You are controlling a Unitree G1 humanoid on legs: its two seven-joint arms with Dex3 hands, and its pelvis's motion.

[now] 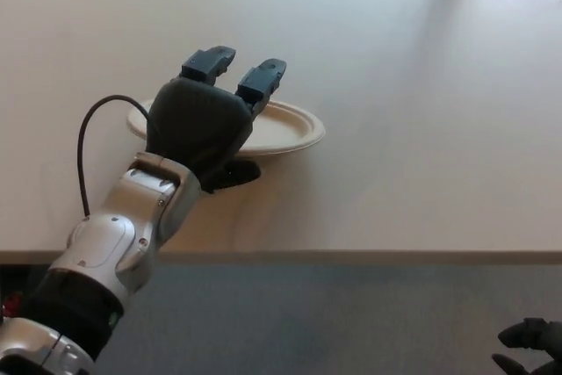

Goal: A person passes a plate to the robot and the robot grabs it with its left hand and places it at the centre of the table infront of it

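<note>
surface: a pale cream table point(413, 85) fills most of the head view, matte and evenly lit, with a soft darker band of shadow running down from the top right.
room: below the table's near edge lies grey carpeted floor point(334, 322).
plate direction: the plate point(285, 127) is tilted, open side up; seen at a slant it reads as a wide oval whose long axis runs left to right across the picture.
plate look: off-white, shallow, with a raised rim and a plain bare inside; its left part is hidden behind the hand.
plate place: tilted above the table, left of the picture's middle and toward the near edge.
left hand point(206, 120): black, above the plate's left side, its 2 fingers point(262, 82) stretched forward and spread apart, thumb below the rim, clasping nothing.
cable point(88, 142): a black loop beside the silver forearm.
right hand point(531, 344): only a dark edge shows at the lower right corner; i cannot tell its state.
</note>
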